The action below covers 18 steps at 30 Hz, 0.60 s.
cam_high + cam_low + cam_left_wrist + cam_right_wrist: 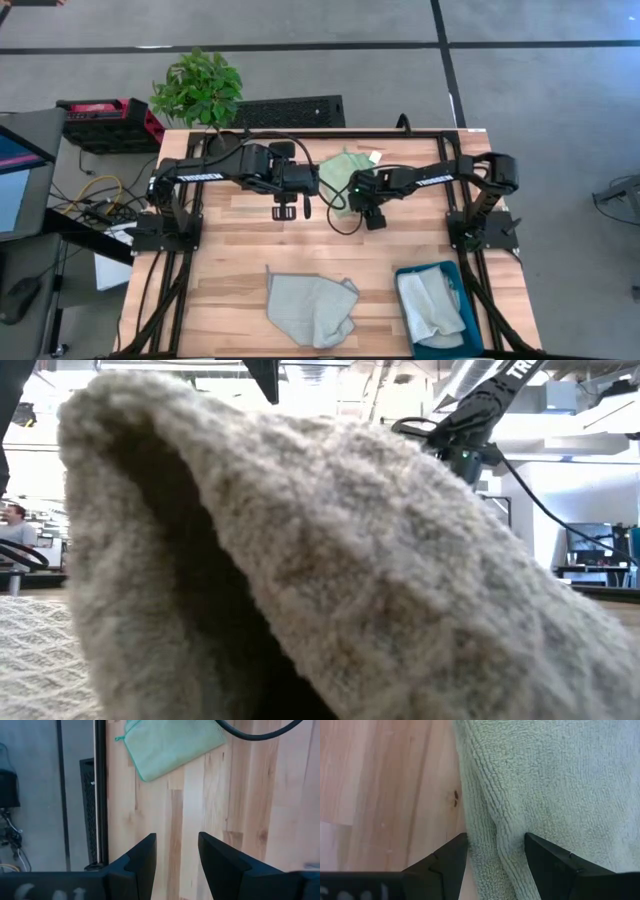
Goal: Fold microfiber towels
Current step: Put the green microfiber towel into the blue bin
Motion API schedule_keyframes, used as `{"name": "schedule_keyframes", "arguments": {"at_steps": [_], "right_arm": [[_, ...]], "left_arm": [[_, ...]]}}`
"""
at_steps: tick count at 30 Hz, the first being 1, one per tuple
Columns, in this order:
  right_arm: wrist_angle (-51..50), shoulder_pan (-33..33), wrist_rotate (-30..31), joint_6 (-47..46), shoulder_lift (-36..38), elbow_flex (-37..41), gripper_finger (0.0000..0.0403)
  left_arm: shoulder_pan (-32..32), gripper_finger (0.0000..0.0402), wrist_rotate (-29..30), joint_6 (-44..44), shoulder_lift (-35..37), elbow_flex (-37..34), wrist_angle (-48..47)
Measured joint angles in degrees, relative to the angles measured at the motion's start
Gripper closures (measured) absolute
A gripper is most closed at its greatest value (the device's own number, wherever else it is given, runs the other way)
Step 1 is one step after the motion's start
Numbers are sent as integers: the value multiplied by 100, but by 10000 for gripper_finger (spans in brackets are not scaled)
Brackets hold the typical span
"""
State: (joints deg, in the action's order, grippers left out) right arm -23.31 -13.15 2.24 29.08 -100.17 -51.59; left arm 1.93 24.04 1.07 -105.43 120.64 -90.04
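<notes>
Right gripper (495, 865) spread, released, straddling the light green towel's (555, 785) edge at the table's (240, 250) far side; left gripper (177, 862) released, empty, beside it.

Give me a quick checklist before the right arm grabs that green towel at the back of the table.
1. Right gripper open: ok.
2. Right gripper over the edge of the light green towel: ok.
3. Left gripper open, empty, over bare table: ok.
4. Green towel already folded flat: cannot tell, the arms cover part of it.
5. Grey towel at the front unfolded, rumpled: not ok.
6. Teal bin holds a towel: ok.
</notes>
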Motion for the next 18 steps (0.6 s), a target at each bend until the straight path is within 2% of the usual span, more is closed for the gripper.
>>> {"name": "schedule_keyframes", "arguments": {"at_steps": [6, 11, 14, 18], "right_arm": [[-28, -15, 14, -56, -55, -2, 180], [-13, 82, 543, -372, -5, 13, 191], [-35, 110, 596, -641, -12, 13, 227], [-75, 214, 699, -949, -38, 13, 311]], "left_arm": [[0, 262, 55, 14, 2, 0, 2], [0, 262, 64, 10, 0, 0, 2], [0, 262, 64, -14, 0, 0, 2], [0, 262, 64, -19, 0, 0, 2]]}}
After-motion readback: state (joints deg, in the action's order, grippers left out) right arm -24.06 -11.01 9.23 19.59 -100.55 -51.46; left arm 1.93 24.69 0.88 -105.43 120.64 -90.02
